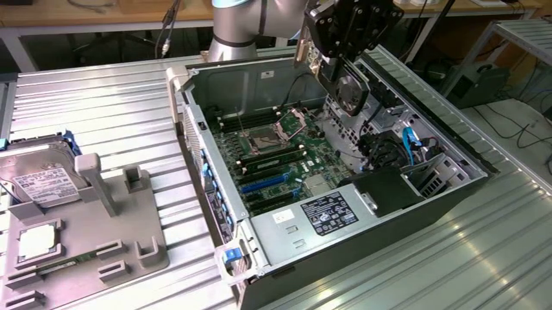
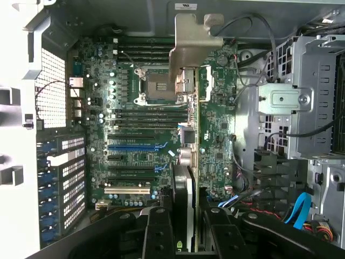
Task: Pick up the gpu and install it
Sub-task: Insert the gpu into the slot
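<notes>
metal table [image 1: 103, 103] | gripper [image 1: 345, 63] holds gpu [image 1: 352, 95] | above open case [image 1: 245, 84], prob unseated

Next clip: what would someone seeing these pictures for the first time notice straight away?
An open grey computer case lies on its side mid-table, its green motherboard exposed. Just above it, the gripper is shut on the thin black gpu card with a round fan, held upright over the board. At the exterior view's left, a silver hard drive with a white label sits in a grey holder.
</notes>
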{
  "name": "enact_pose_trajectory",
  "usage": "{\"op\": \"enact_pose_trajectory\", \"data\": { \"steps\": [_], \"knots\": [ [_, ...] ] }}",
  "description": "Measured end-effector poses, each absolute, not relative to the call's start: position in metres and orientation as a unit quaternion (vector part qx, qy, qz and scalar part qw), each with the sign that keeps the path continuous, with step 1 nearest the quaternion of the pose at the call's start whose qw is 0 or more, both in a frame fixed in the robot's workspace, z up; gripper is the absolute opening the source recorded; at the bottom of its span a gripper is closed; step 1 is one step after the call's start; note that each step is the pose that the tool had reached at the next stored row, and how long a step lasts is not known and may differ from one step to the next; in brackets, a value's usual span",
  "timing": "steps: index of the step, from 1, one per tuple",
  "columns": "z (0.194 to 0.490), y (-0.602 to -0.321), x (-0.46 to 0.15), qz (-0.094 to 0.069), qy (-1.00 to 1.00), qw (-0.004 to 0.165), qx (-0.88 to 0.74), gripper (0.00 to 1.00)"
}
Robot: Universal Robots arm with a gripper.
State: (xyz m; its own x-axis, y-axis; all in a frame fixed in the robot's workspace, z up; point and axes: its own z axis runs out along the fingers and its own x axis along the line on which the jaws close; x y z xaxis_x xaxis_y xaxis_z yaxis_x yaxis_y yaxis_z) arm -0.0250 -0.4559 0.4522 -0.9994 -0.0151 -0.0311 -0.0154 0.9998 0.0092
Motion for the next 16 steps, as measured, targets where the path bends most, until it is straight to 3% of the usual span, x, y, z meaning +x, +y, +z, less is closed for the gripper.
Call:
{"op": "enact_pose_trajectory", "data": {
  "steps": [16],
  "knots": [
    [0.4522, -0.4559, -0.025, 0.006, 0.998, 0.015, -0.066, 0.28]
  ]
}}
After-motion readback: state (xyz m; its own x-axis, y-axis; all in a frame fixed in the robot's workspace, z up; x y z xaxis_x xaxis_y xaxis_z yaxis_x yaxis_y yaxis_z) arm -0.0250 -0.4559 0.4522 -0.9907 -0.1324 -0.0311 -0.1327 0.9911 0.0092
